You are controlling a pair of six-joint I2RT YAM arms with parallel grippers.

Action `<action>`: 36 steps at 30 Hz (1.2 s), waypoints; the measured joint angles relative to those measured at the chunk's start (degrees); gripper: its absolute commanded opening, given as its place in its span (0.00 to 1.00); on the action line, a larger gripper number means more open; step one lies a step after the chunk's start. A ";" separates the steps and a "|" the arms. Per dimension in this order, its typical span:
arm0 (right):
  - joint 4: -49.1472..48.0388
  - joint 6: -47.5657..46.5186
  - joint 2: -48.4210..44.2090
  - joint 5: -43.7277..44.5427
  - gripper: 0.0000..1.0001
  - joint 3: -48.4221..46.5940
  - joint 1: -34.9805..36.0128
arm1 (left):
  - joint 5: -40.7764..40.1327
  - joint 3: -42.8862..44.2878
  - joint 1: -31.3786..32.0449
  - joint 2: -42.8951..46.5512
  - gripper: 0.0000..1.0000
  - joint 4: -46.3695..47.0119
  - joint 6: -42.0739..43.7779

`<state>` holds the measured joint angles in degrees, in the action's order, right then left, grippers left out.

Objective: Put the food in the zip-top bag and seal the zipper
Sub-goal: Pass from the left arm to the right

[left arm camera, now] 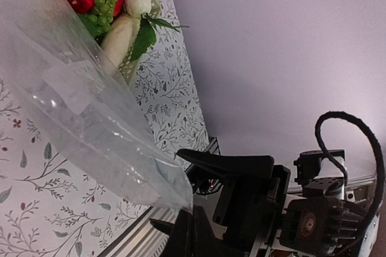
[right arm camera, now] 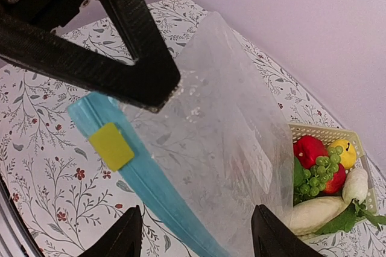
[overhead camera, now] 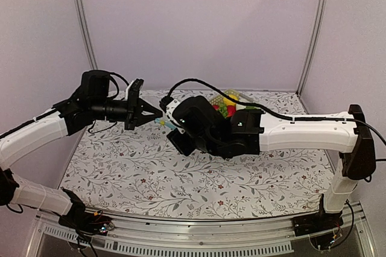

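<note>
Now the left gripper (right arm camera: 161,91) is pinched tight on the raised zip-top bag (right arm camera: 229,136), the right gripper (right arm camera: 196,236) spread astride its blue zipper (right arm camera: 151,190), the food (right arm camera: 313,160) lying in the basket (right arm camera: 322,130) just beyond.

Bare desk (overhead camera: 181,178) across the whole lower half of the top view, so we can pass freely there. Centre is tight: left claw (overhead camera: 155,112) pinches the zip-top bag (right arm camera: 229,148), which hangs right between the spread prongs of the right claw (right arm camera: 196,236). The basket (right arm camera: 322,129) at upper centre is boxed in: right arm (overhead camera: 289,133) in front, back wall (overhead camera: 199,22) just behind. In the right wrist view, lower right, we see its top uncovered, bag beside it.
</note>
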<state>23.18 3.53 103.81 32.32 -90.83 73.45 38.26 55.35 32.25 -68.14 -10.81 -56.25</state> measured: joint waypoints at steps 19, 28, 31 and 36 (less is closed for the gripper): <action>0.35 -3.63 1.40 2.12 0.00 -1.64 -0.33 | -4.52 4.42 0.02 0.61 0.61 -10.58 7.08; 3.37 -2.29 -5.29 -15.10 0.00 0.79 -7.67 | -15.80 11.28 0.22 5.95 0.63 -22.60 29.57; 4.46 -0.59 -7.85 -25.49 0.00 0.92 -11.85 | -15.17 11.13 1.60 6.86 0.63 -23.32 38.66; 8.57 0.59 -10.05 -40.81 0.00 0.35 -17.20 | -13.00 10.62 4.50 8.76 0.64 -22.51 50.49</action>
<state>31.75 4.12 93.76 -8.49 -90.48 56.25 25.26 65.98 36.75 -59.37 -33.32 -5.76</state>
